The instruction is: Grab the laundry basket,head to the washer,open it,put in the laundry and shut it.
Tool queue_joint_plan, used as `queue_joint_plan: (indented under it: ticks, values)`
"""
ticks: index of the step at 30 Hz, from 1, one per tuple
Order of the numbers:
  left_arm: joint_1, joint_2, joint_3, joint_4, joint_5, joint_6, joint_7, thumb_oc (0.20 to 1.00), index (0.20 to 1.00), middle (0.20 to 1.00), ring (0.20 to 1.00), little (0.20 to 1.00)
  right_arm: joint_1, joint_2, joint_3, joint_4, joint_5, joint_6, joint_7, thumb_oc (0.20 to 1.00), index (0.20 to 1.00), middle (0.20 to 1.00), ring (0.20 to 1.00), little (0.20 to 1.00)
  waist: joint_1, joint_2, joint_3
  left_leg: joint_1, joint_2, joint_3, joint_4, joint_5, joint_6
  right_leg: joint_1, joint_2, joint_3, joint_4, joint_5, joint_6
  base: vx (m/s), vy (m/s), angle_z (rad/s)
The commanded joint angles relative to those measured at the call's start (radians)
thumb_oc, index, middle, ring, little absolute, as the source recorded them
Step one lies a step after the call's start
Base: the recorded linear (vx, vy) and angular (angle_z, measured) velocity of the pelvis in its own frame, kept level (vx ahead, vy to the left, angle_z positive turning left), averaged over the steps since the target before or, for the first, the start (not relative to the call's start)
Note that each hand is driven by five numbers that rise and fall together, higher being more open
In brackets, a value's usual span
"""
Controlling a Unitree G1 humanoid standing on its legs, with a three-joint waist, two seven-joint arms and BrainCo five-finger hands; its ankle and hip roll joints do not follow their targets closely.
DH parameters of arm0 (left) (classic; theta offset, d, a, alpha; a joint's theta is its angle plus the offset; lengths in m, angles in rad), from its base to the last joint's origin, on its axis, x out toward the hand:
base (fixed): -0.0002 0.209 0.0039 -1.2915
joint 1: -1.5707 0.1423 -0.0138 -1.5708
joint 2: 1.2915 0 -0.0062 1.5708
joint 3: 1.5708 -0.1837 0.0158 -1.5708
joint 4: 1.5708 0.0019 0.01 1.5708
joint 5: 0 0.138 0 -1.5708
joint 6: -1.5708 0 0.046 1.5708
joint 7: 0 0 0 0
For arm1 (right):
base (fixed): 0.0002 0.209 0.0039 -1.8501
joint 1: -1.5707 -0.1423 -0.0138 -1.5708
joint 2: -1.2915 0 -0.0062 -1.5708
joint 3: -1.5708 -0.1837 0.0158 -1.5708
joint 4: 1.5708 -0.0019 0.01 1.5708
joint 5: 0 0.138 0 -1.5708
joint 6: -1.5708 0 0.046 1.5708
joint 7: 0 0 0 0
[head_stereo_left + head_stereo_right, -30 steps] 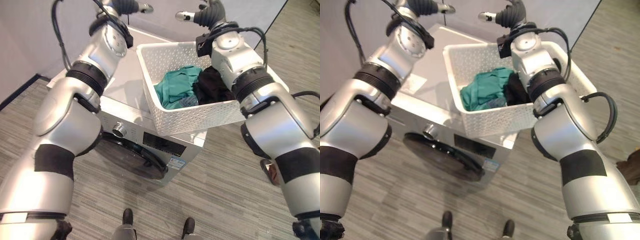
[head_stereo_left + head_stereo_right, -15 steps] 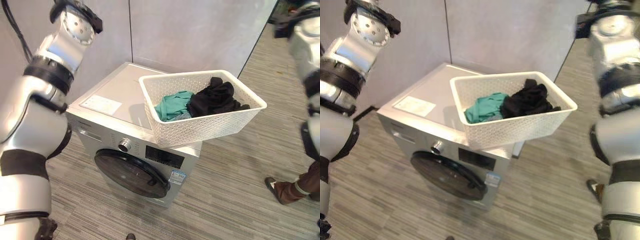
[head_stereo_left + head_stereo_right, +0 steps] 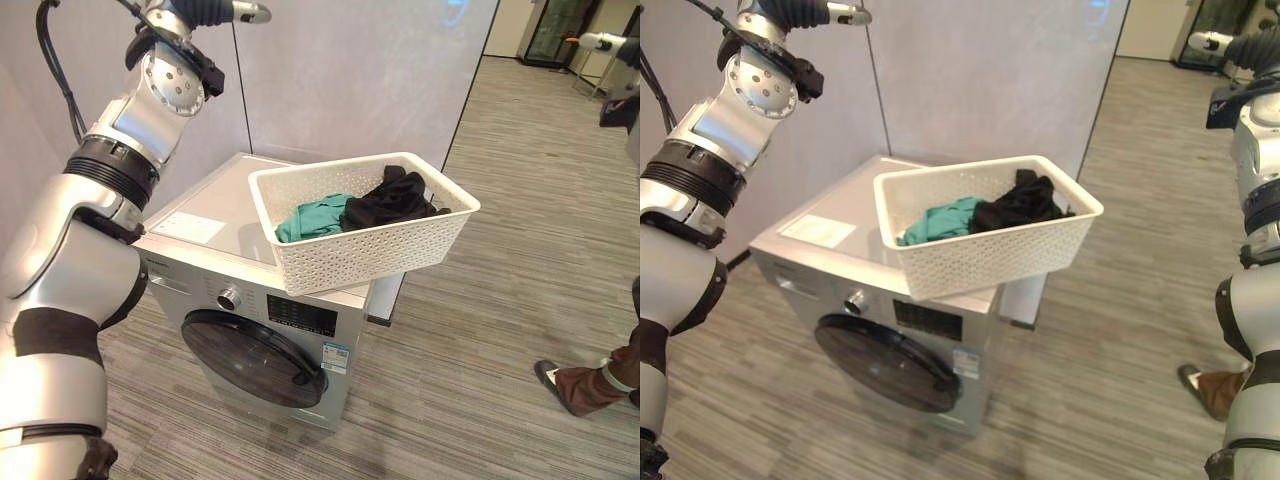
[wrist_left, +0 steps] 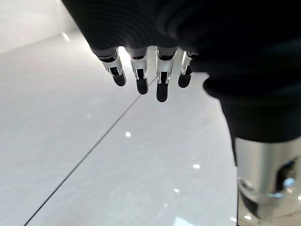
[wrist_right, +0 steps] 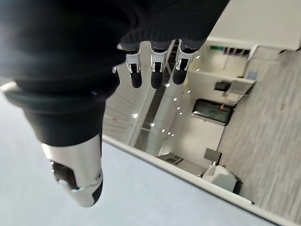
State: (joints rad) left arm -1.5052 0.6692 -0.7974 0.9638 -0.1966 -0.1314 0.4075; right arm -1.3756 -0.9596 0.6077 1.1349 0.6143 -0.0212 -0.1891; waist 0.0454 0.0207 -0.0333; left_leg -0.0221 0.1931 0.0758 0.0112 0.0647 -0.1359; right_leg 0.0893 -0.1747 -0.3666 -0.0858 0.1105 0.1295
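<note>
A white perforated laundry basket (image 3: 370,255) rests on top of the silver washer (image 3: 215,205), its right end jutting past the washer's edge. Inside it lie a teal garment (image 3: 310,215) and a black garment (image 3: 395,200). The washer's round dark door (image 3: 250,358) is shut. My left hand (image 3: 215,10) is raised high at the upper left, far above the washer, with its fingers (image 4: 141,75) straight and nothing in it. My right hand (image 3: 1240,45) is held up at the far upper right, away from the basket, fingers (image 5: 157,70) straight and holding nothing.
A grey partition wall (image 3: 350,80) stands right behind the washer. A person's dark shoe and brown trouser leg (image 3: 585,385) are on the wood-look floor at the lower right. Open floor lies in front of the washer and to its right.
Both arms have swung up and outward. The basket stays on the washer. The camera has tilted up, so the whole scene has shifted.
</note>
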Motion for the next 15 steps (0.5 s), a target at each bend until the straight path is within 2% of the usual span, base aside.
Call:
queue_joint_plan:
  ticks: [1, 2, 7, 10, 15]
  values:
    - [-0.115, 0.005, 0.014, 0.044, -0.033, -0.023, -0.002, 1.000, 1.000, 1.000, 1.000, 1.000, -0.130, -0.081, 0.027, 0.041, 0.016, -0.040, 0.006, 1.000, 1.000, 1.000, 1.000, 1.000, 0.046, -0.017, 0.054, -0.027, 0.019, -0.084, -0.011, 0.017, 0.007, 0.097, -0.031, -0.033, 0.042, -0.192, 0.034, -0.07, -0.128, 0.20]
    - [-0.094, 0.006, 0.024, 0.032, -0.033, -0.023, -0.007, 1.000, 1.000, 1.000, 1.000, 1.000, -0.107, -0.105, 0.012, 0.045, 0.024, -0.043, 0.008, 1.000, 1.000, 1.000, 1.000, 1.000, 0.042, -0.009, 0.061, -0.031, 0.031, -0.094, -0.012, 0.031, 0.001, 0.102, -0.013, -0.034, 0.033, -0.198, 0.023, -0.08, -0.119, 0.24]
    - [-0.033, 0.027, 0.065, -0.023, -0.026, -0.022, -0.005, 1.000, 1.000, 1.000, 1.000, 1.000, -0.024, -0.143, -0.042, 0.033, 0.026, -0.046, 0.005, 1.000, 1.000, 1.000, 1.000, 1.000, 0.045, 0.007, 0.070, -0.038, 0.048, -0.113, -0.021, 0.058, -0.011, 0.114, 0.012, -0.042, 0.018, -0.205, 0.006, -0.05, -0.074, 0.17]
    - [0.125, 0.061, 0.173, -0.204, -0.025, -0.043, -0.006, 1.000, 1.000, 1.000, 1.000, 1.000, 0.135, -0.188, -0.160, 0.015, 0.024, -0.046, 0.010, 1.000, 1.000, 1.000, 1.000, 1.000, 0.057, 0.014, 0.066, -0.046, 0.058, -0.143, -0.031, 0.070, -0.020, 0.124, 0.031, -0.054, 0.005, -0.209, -0.007, -0.04, -0.065, 0.27]
    - [0.232, 0.094, 0.222, -0.338, -0.002, -0.049, -0.017, 1.000, 1.000, 1.000, 1.000, 1.000, 0.231, -0.213, -0.237, 0.029, 0.024, -0.046, 0.019, 1.000, 1.000, 1.000, 1.000, 1.000, 0.075, 0.013, 0.055, -0.051, 0.061, -0.162, -0.029, 0.067, -0.023, 0.127, 0.037, -0.060, 0.002, -0.207, -0.010, -0.01, -0.025, 0.14]
